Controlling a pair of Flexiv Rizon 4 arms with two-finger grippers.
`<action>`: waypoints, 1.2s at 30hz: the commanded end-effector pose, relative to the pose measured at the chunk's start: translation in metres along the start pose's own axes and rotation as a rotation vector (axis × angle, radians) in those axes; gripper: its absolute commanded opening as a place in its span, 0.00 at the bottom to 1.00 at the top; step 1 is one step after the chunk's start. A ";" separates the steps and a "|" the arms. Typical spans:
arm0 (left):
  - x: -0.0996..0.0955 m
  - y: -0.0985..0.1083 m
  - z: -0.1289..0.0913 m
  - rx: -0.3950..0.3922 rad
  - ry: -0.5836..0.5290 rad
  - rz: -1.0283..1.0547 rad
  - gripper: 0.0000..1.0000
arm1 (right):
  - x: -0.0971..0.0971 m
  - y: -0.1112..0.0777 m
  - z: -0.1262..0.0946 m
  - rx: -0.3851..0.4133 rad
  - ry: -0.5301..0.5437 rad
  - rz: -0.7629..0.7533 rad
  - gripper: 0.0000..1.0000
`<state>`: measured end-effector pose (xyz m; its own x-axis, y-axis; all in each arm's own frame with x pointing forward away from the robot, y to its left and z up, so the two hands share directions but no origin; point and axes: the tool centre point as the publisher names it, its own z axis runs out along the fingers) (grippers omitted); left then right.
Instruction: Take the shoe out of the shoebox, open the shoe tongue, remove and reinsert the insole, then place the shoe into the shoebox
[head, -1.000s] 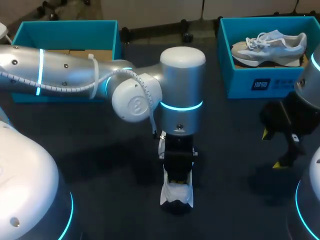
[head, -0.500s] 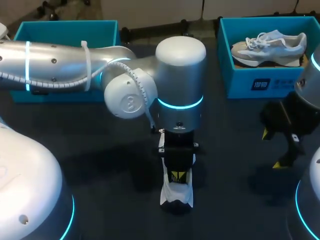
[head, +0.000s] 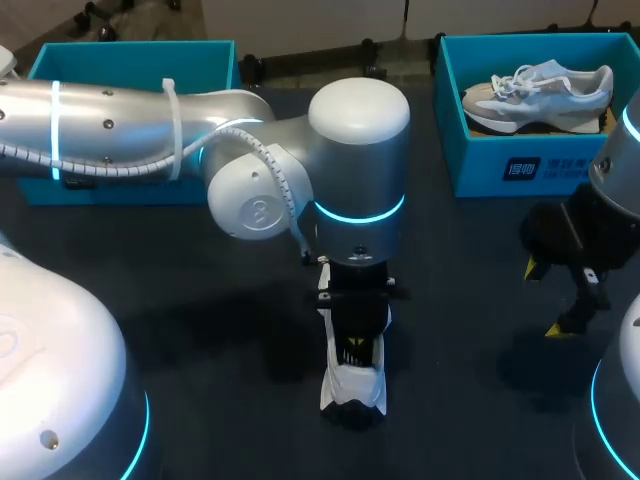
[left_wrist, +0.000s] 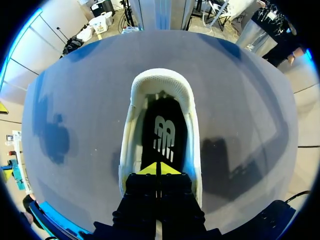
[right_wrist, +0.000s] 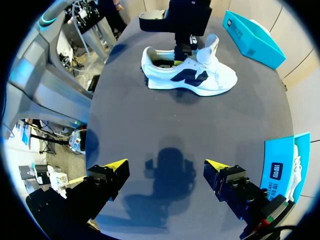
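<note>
My left claw (left_wrist: 159, 169) stands down in the mouth of the shoe (left_wrist: 161, 79), its 2 yellow tips pressed together above the black insole (left_wrist: 165, 137). They do not nip it. The shoe is white mesh with a dark side mark and a padded heel collar, and a white logo shows on the insole. It sits upright on the dark table (head: 200, 300), out of both boxes. My right claw (right_wrist: 165, 167) hangs spread wide above bare table, well apart from the shoe. A 2nd pale shoe (head: 540, 90) lies in the blue box (head: 500, 150) on the right.
</note>
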<state>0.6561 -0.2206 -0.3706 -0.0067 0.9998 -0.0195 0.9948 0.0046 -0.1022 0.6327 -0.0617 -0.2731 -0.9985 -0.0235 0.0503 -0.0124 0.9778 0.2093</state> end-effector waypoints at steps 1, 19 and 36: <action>-0.005 -0.002 -0.003 -0.009 0.015 0.005 0.31 | 0.001 0.000 0.001 0.002 -0.002 0.000 1.00; 0.006 0.007 -0.006 -0.006 0.027 -0.035 1.00 | 0.001 0.000 0.001 0.002 -0.002 0.000 1.00; 0.005 0.030 -0.022 -0.009 -0.002 -0.044 1.00 | 0.001 0.000 0.001 0.002 -0.002 0.000 1.00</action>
<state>0.6831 -0.2172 -0.3540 -0.0525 0.9985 -0.0165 0.9944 0.0508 -0.0926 0.6327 -0.0617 -0.2731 -0.9985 -0.0236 0.0503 -0.0126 0.9778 0.2092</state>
